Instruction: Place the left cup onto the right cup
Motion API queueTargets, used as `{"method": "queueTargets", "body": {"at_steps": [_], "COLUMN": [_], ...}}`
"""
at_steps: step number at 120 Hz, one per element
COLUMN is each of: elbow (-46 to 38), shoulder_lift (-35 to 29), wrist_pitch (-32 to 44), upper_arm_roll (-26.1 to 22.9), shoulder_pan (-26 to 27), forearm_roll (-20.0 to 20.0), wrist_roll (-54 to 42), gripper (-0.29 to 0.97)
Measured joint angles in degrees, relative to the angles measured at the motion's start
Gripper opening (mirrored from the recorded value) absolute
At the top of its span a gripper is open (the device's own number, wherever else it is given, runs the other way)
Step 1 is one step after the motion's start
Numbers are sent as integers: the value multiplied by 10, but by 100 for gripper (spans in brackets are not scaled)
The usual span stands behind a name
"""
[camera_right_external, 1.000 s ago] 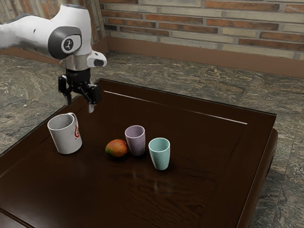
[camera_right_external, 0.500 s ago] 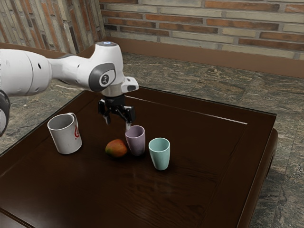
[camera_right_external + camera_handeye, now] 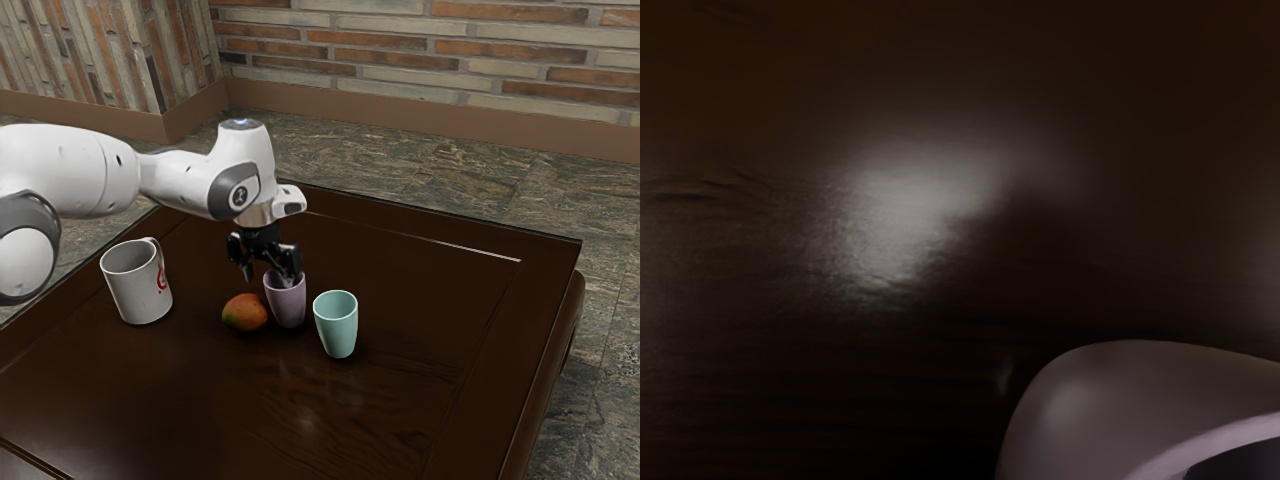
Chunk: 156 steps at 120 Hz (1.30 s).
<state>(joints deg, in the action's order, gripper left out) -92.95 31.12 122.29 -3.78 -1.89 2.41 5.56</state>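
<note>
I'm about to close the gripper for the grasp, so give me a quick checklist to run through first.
1. Gripper open: ok.
2. Gripper down at the purple cup rim: ok.
3. Fingers on both sides of the cup wall: cannot tell.
4. Purple cup upright: ok.
5. Teal cup upright, mouth free: ok.
6. Mango apart from the purple cup: cannot tell, they sit very close together.
</note>
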Motion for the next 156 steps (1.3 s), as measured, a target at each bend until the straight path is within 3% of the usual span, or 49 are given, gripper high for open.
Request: {"method": "queueTargets", "body": {"at_steps": [20,42,81,118,156], "elbow": [2,4,4,-27,-87], "shoulder_lift": [-1,-5,-26,-170,-209], "wrist_pitch": [6,9,10,-29,-59], "upper_arm_roll": [-1,-7,-5,-17,-45], "shoulder_pan": [6,11,10,41,42], "forearm_roll": [3,11,14,-8,-41], "wrist_roll": [-2,-4,-4,31,96], "gripper": [19,-1,-9,-10,-11]}}
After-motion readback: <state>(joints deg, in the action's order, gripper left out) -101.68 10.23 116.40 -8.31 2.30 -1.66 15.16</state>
